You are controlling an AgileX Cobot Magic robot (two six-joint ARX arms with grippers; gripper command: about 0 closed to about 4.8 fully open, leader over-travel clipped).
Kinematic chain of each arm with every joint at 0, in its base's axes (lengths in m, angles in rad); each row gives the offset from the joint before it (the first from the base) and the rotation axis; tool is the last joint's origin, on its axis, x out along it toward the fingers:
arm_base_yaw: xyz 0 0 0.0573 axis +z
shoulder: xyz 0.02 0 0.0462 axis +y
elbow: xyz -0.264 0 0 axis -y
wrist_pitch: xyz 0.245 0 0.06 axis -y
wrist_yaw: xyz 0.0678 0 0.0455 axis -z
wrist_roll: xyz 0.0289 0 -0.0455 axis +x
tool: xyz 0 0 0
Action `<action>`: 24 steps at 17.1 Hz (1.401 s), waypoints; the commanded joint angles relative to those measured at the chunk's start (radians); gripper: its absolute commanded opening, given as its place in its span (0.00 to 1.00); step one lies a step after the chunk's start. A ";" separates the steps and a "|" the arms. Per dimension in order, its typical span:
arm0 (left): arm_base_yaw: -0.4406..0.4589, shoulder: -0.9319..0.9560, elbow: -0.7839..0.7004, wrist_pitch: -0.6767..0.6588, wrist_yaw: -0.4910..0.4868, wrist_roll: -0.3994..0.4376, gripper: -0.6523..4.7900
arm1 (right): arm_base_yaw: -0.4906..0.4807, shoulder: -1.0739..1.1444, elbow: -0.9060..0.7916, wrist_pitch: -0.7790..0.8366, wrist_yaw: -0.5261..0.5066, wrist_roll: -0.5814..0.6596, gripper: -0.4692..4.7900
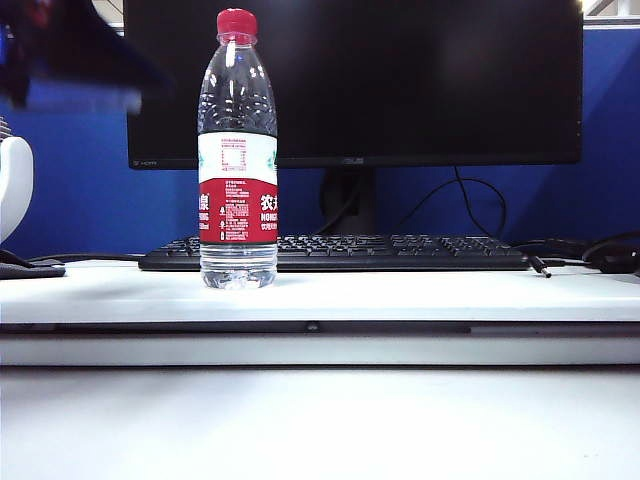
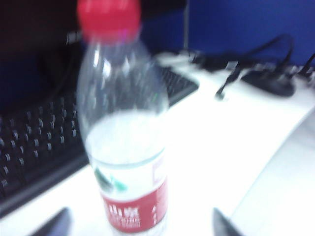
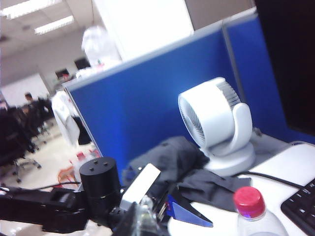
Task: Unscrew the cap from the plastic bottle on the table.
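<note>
The plastic bottle (image 1: pixel 238 150) is seen upright on the white table (image 1: pixel 420 292), just in front of the keyboard (image 1: pixel 400 252), with the red cap (image 1: pixel 237 24) seated on its neck. The left claw (image 2: pixel 140 223) is spread wide — a dark fingertip (image 2: pixel 58 223) is shown on either side of the label, apart from it. The right claw is pictured only by its blurred fingertips; it is recorded as closed together — nothing seen held.

White table (image 1: pixel 420 295) bears plastic bottle (image 1: pixel 238 160) (upright), keyboard (image 1: pixel 400 252) behind.
</note>
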State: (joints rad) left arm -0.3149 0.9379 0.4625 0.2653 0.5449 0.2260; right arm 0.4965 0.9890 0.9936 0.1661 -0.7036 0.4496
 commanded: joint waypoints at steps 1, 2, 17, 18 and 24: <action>-0.001 0.076 0.002 0.103 -0.008 0.001 0.98 | 0.024 0.052 0.008 0.016 0.037 -0.057 0.09; -0.001 0.111 0.002 0.149 -0.011 -0.002 0.98 | 0.024 0.064 0.008 0.014 0.042 -0.058 0.09; -0.001 0.587 0.015 0.731 0.163 -0.216 1.00 | 0.027 0.095 0.008 -0.148 0.111 -0.219 0.09; -0.001 0.599 0.024 0.731 0.187 -0.216 1.00 | 0.027 0.095 0.008 -0.149 0.111 -0.219 0.09; -0.002 0.672 0.097 0.759 0.262 -0.216 1.00 | 0.027 0.096 0.007 -0.241 0.146 -0.248 0.09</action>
State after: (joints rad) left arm -0.3153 1.6073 0.5453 0.9997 0.7769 0.0090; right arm 0.5232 1.0882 0.9939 -0.0547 -0.5835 0.2245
